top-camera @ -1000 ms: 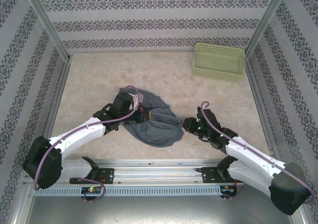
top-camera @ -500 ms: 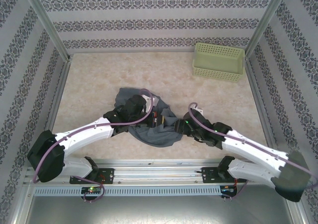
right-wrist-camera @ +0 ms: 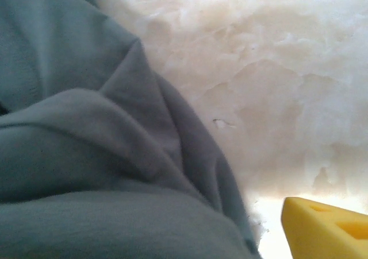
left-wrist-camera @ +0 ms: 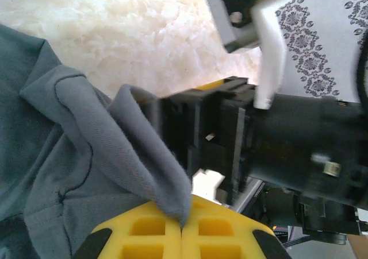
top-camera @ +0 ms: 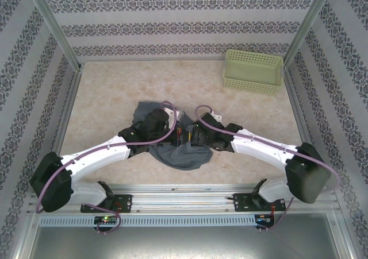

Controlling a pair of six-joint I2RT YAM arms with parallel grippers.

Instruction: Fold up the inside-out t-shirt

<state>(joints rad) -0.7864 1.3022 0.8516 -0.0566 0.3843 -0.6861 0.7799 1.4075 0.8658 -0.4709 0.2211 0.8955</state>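
Well toward the near edge of the marbled bench [top-camera: 115, 92], the slate blue-grey inside-out t-shirt [top-camera: 181, 153] lies bunched under both arms. The left fingers [left-wrist-camera: 150, 236] pinch a raised fold. The right fingers [right-wrist-camera: 322, 227] stand spread beside the cloth, and the right arm's black wrist [left-wrist-camera: 287, 138] crowds behind that fold. A pale green perforated basket [top-camera: 253, 70] sits well apart, far right.

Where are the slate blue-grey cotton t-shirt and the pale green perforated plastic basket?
slate blue-grey cotton t-shirt [top-camera: 181, 154]: top external view, on its rounded near part.
pale green perforated plastic basket [top-camera: 253, 84]: top external view, on its front wall.
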